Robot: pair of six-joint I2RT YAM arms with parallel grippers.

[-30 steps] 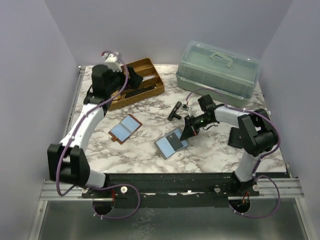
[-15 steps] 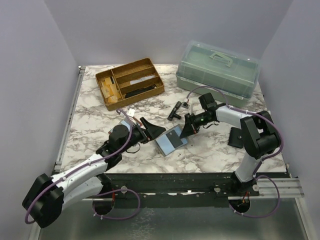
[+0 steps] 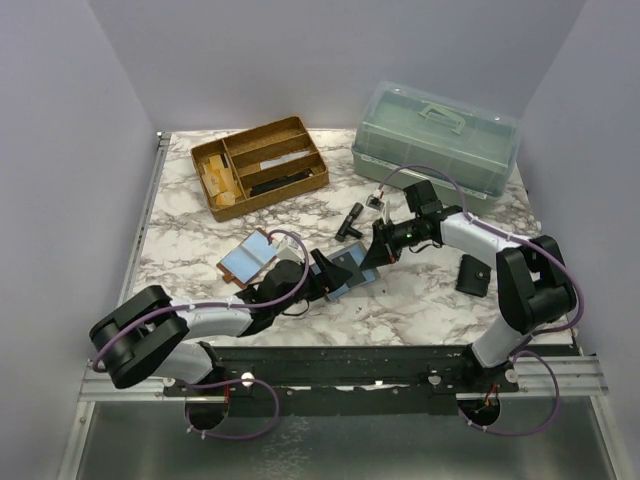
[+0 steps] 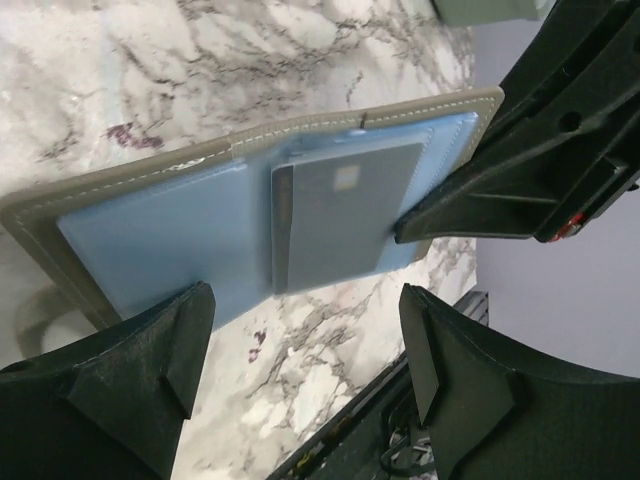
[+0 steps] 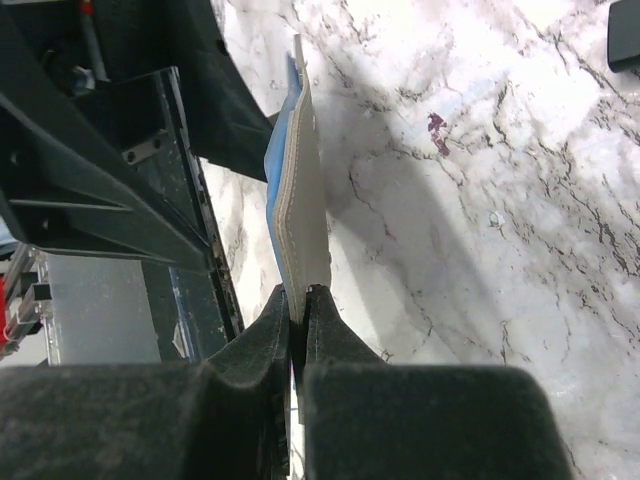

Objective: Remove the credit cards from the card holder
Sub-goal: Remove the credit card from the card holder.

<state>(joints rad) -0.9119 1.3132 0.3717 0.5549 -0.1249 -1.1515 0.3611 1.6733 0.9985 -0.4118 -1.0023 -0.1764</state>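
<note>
Left wrist: left gripper (image 4: 303,305) spread wide, facing the card holder (image 4: 150,250), gripping nothing; right gripper (image 5: 298,296) pinched tight onto its edge.

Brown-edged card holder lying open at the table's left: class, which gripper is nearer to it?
Left. The left gripper sits just right of the brown-edged holder, fingers open; the right gripper is farther right, pinching the grey holder.

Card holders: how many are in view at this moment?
2. The brown-edged card holder lies flat on the table left of centre. The grey card holder is near the middle, one edge pinched in the right gripper. No others seem hidden.
</note>
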